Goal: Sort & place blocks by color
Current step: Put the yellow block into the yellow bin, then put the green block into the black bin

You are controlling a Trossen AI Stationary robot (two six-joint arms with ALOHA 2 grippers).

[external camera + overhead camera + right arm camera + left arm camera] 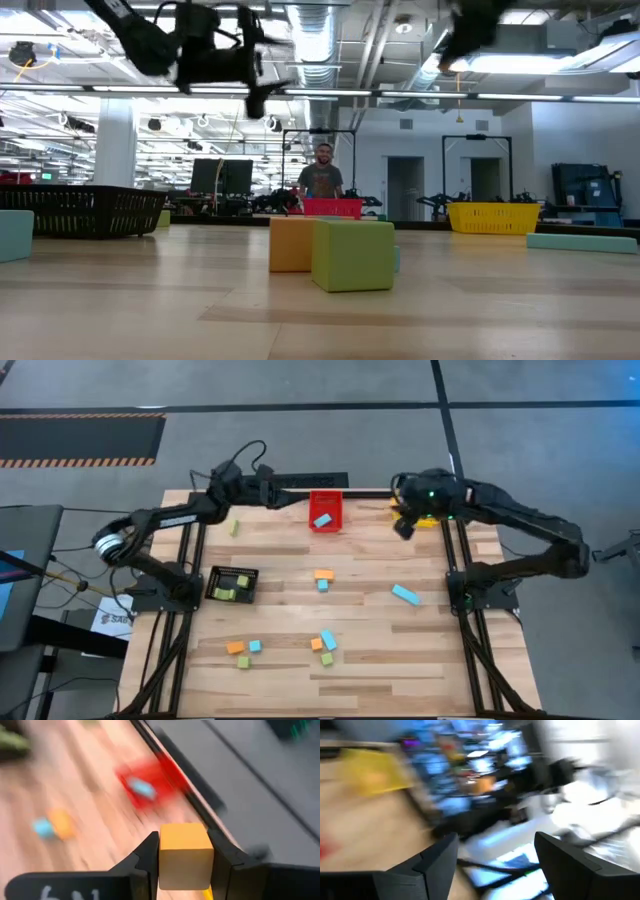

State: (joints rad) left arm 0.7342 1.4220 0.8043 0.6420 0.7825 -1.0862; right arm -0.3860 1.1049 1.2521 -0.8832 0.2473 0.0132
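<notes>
My right gripper is shut on an orange block and hovers beside the yellow bin at the table's far right. My left gripper is open and empty, up high near the far edge, just left of the red bin. One light blue block lies in the red bin. Green blocks lie in the black bin. Loose blocks rest flat on the table: an orange and blue pair, a blue bar, a green one, and two near clusters. My right gripper pinches the orange block between its two fingers, one finger on each of two opposite side faces. The block is lifted clear of the table and sits square in the hold.
The red, yellow and black bins stand on the far and left parts of the wooden table. In the low view an orange block and a green block stand close to the camera. A person stands beyond the far edge.
</notes>
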